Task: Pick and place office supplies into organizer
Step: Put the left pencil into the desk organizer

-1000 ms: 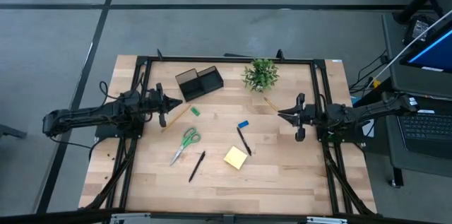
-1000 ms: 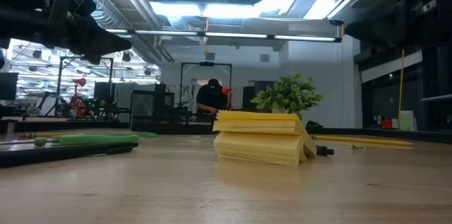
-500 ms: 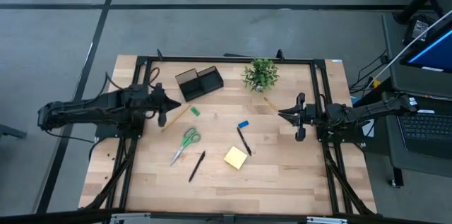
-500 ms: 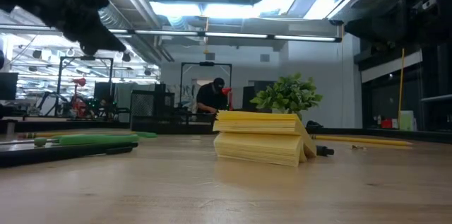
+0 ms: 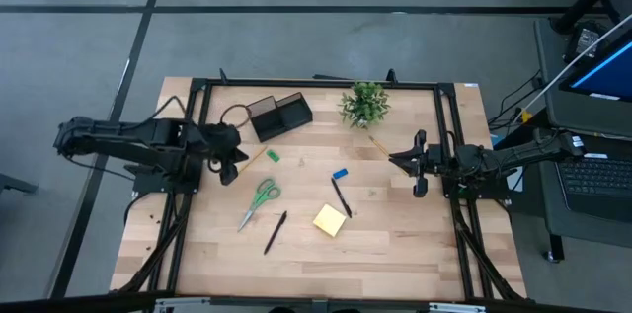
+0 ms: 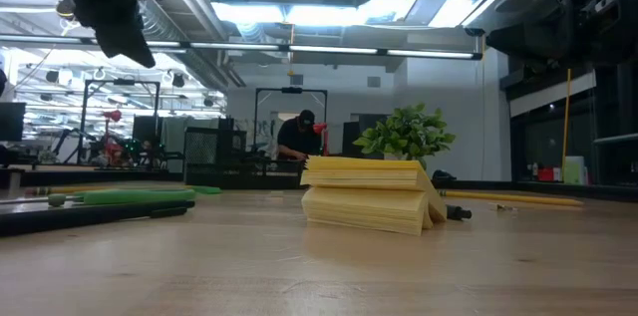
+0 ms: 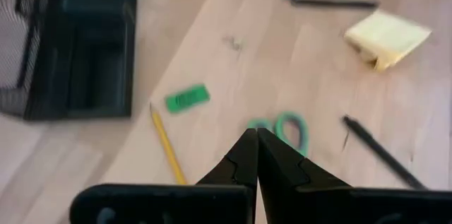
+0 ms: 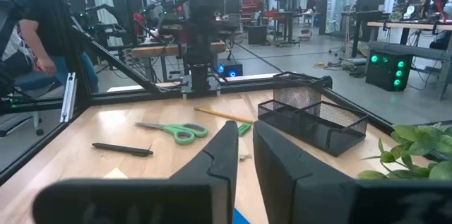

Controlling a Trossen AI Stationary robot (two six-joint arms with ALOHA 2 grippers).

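Observation:
The black organizer [image 5: 278, 116] stands at the far middle-left of the table. On the wood lie green-handled scissors [image 5: 260, 201], two black pens [image 5: 275, 232] [image 5: 341, 197], a yellow sticky-note pad [image 5: 330, 219], a pencil [image 5: 249, 163], a blue block [image 5: 340, 173] and a green block [image 5: 273, 156]. My left gripper [image 5: 235, 160] [image 7: 256, 133] hangs shut above the pencil's near end and slants down, holding nothing. My right gripper [image 5: 395, 160] [image 8: 245, 128] waits level at the right, a narrow gap between its fingers, holding nothing.
A small potted plant [image 5: 364, 104] stands at the far middle, with a second pencil [image 5: 378, 145] just near of it. Black frame rails [image 5: 316, 82] border the table's far, left and right sides. A cable loop [image 5: 234, 114] lies left of the organizer. A person [image 6: 299, 142] is in the room behind.
My left gripper has drawn back a little toward the table's left edge and tipped from about level to slanting down at the table. It has stayed shut. Nothing on the table has moved.

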